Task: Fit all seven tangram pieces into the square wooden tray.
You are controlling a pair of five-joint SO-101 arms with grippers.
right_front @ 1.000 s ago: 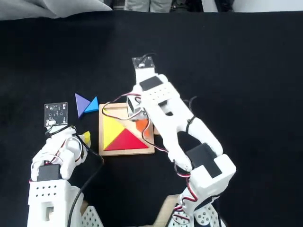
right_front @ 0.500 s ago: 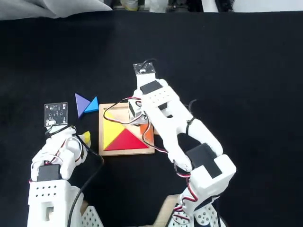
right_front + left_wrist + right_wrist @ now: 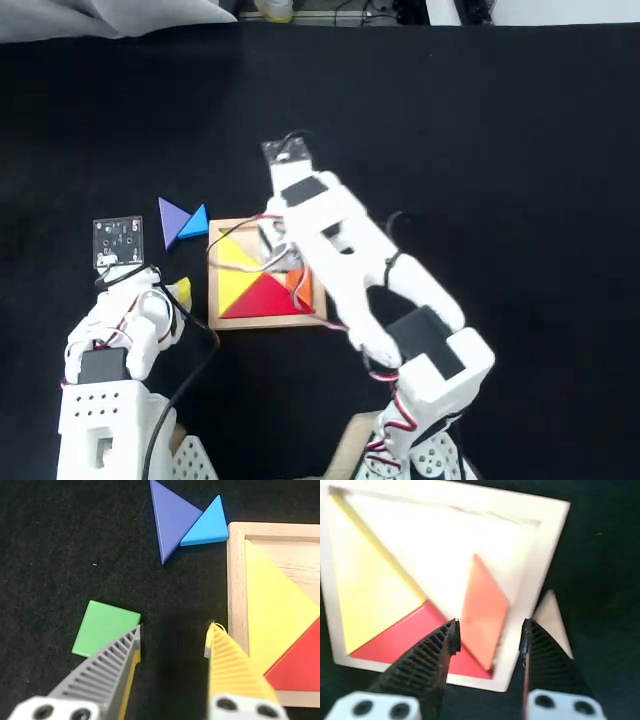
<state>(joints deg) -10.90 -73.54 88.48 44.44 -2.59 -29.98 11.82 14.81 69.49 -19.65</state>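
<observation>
Your right end effector (image 3: 490, 630) hangs released and empty over the tray (image 3: 546, 540). Its fingers are spread to either side of the orange parallelogram (image 3: 482, 612), which lies right under the fingertips. That stance reads as one for nudging or re-gripping the piece: its near corner seems to ride over the red triangle (image 3: 412, 637) rather than seat beside it, though you cannot tell whether it lies flat. Farther out on that side, the yellow triangle (image 3: 370, 585) fills its corner squarely, and the bare wood ahead of the fingertips is the room left for the rest. Just outside the rim, partly behind one finger, a pale triangle (image 3: 555, 617) waits on the table (image 3: 500, 150); its colour is washed out and the finger cuts off part of it. From above, the right arm's body covers the side of the tray where the parallelogram sits. Your left end effector (image 3: 172, 632) is likewise open and holds nothing, low over the table beside the tray. The green square (image 3: 102, 627) is touching or just under its grey finger (image 3: 117, 660), you cannot tell which, and is probably lined up as a next pick. Well ahead of its fingertips the purple triangle (image 3: 170, 517) and blue triangle (image 3: 205, 525) lie touching.
</observation>
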